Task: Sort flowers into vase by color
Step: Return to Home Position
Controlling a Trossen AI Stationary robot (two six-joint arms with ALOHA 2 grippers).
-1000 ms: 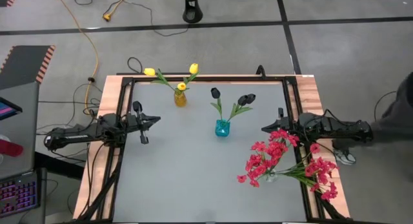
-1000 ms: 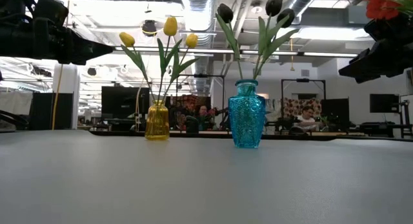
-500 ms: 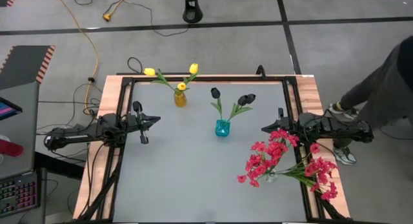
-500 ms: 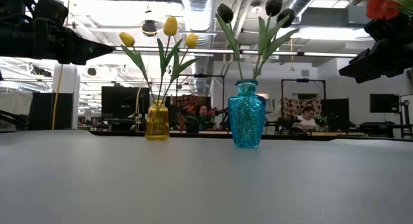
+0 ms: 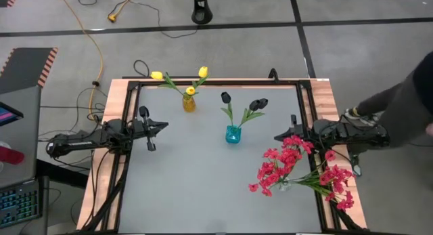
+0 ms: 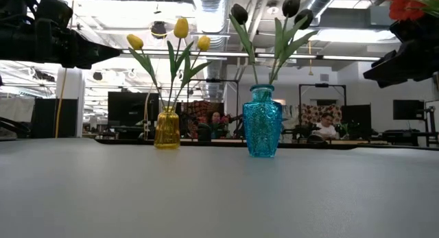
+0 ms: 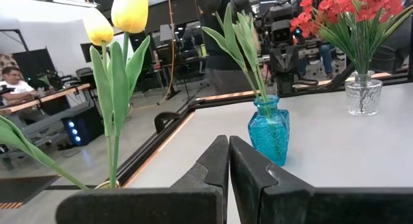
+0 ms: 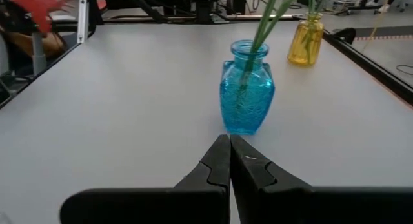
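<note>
Three yellow tulips stand with their stems in a yellow vase near the table's far edge. Black tulips stand in a blue vase at mid-table. Sprays of red blossoms stand in a clear vase by the table's right edge. My left gripper is shut and hovers at the table's left side, pointing toward the right. My right gripper is shut and hovers at the right side, pointing at the blue vase, just beside the red blossoms.
A black frame runs around the grey table top. A person in dark clothing stands beyond the table's right edge, behind my right arm. Open grey surface lies toward the near edge.
Both arms have kept still. The person beyond the table's right edge has stepped closer, behind my right arm.
</note>
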